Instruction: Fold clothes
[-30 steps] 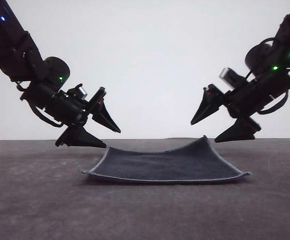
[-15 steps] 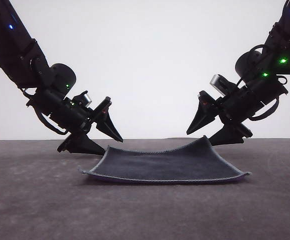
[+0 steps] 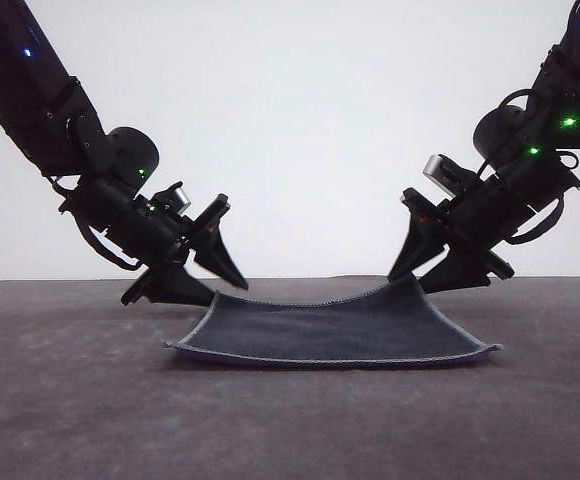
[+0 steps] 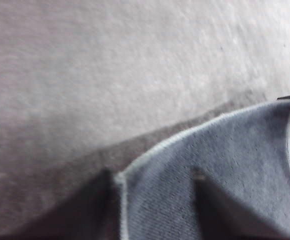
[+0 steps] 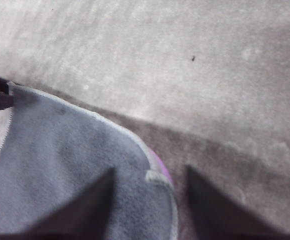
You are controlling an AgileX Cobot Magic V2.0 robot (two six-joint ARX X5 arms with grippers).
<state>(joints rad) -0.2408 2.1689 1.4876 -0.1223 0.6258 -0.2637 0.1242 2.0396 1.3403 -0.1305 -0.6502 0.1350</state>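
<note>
Grey table (image 3: 70, 400) | both fingers spread, straddling cloth (image 3: 330, 330) far corners | left gripper (image 3: 215, 285), right gripper (image 3: 425, 275) | gotta pinch both evenly.

You can't see the cloth's (image 3: 330, 330) purple underside from the front, apart from a thin line along its near edge. Both wrist views are soft with blur. The left gripper's (image 4: 155, 200) fingers and the right gripper's (image 5: 147, 200) are cut off at the picture edge.
</note>
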